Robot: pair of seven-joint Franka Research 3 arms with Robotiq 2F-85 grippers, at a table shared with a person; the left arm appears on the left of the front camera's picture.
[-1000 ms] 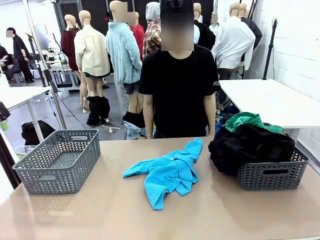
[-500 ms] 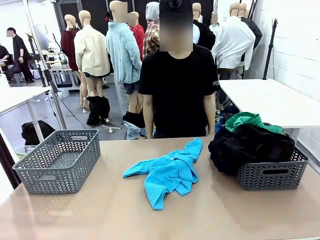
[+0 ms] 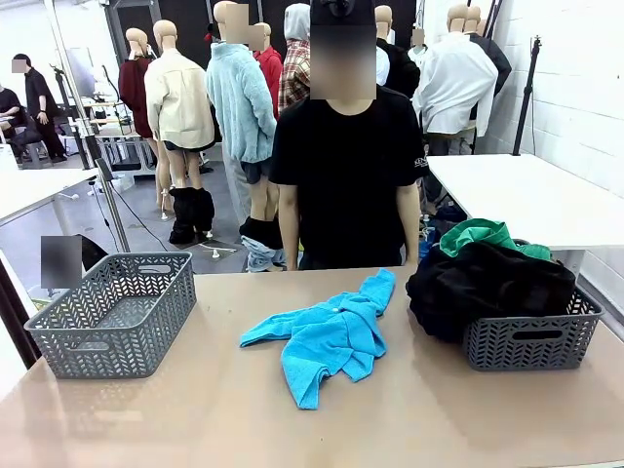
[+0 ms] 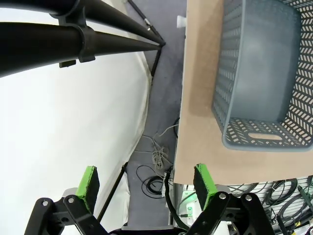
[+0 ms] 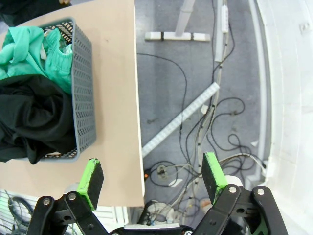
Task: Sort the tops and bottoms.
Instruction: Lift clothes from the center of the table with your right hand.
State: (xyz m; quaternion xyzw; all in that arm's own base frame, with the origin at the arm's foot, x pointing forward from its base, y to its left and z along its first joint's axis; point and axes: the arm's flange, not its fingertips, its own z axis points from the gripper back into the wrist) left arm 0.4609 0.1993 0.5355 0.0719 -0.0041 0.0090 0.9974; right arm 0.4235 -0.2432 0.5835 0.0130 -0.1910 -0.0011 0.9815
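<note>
Both my left gripper (image 4: 146, 183) and right gripper (image 5: 152, 176) hang wide open and empty, so grabbing the crumpled blue shirt (image 3: 327, 336) off-centre could let it slip.

White brick wall (image 3: 575, 88), grey floor (image 3: 146, 229)

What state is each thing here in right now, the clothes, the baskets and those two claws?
Blue shirt: crumpled, lying loose on the table between the baskets.
Left basket: empty.
Right basket: heaped with clothes, overflowing.
Black garment: piled in the right basket, spilling over its left rim.
Green garment: bunched on top of the pile.
Left claw: open, holding nothing.
Right claw: open, holding nothing.
</note>
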